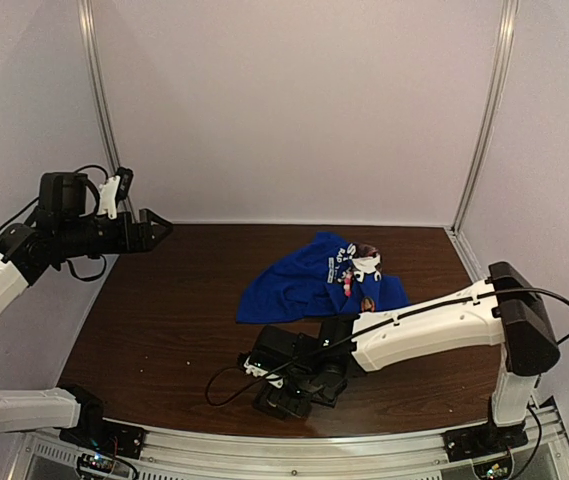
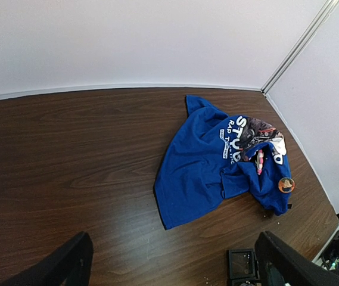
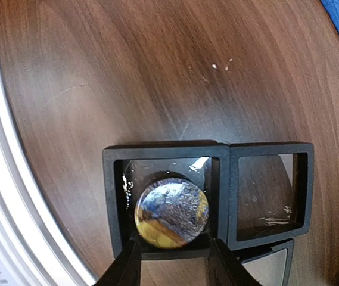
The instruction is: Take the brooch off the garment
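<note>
Now, your right end effector (image 3: pixel 172 262) stands part-open astride the round blue-and-yellow brooch (image 3: pixel 171 213), apparently lying loose in a black square-celled tray (image 3: pixel 112 179). The crumpled royal-blue T-shirt (image 1: pixel 294 280) lies on the desk (image 1: pixel 164 320). Your left end effector (image 1: pixel 164 228) gapes wide, empty.

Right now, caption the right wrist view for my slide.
Round brooch sitting in a black display frame on the wooden table, right gripper open close by.

Top view: looked down from above and behind the robot, taking in the whole table (image 1: pixel 164 320). Left wrist view: raised high at the left, faced obliquely across the table and shared the garment (image 1: pixel 309 280) with the top view. Right wrist view: pointed down, close over the black square frames (image 3: pixel 264 147), which also showed at the left wrist view's lower edge.
</note>
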You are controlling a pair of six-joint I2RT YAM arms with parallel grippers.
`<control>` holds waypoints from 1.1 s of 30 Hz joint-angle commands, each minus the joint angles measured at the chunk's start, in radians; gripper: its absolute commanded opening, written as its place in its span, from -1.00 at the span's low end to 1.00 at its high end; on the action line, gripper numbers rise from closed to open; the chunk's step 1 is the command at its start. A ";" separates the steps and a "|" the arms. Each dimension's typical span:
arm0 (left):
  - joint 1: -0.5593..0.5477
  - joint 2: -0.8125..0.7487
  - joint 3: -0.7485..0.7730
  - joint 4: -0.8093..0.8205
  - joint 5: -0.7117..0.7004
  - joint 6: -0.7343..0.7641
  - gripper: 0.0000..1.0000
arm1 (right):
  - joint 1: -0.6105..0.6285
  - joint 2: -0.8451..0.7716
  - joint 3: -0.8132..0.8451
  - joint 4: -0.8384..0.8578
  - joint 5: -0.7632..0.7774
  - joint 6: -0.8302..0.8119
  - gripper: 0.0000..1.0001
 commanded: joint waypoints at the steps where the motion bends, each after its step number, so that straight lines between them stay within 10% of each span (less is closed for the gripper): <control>1: 0.003 -0.007 -0.015 0.016 0.013 0.008 0.95 | 0.009 -0.019 0.030 -0.015 -0.088 -0.001 -0.15; 17: 0.003 0.010 -0.050 0.071 0.135 0.022 0.95 | -0.187 -0.289 -0.012 0.118 -0.077 0.168 0.92; 33: 0.002 0.070 -0.063 0.111 0.215 -0.025 0.95 | -0.536 -0.351 -0.132 0.002 0.193 0.290 0.69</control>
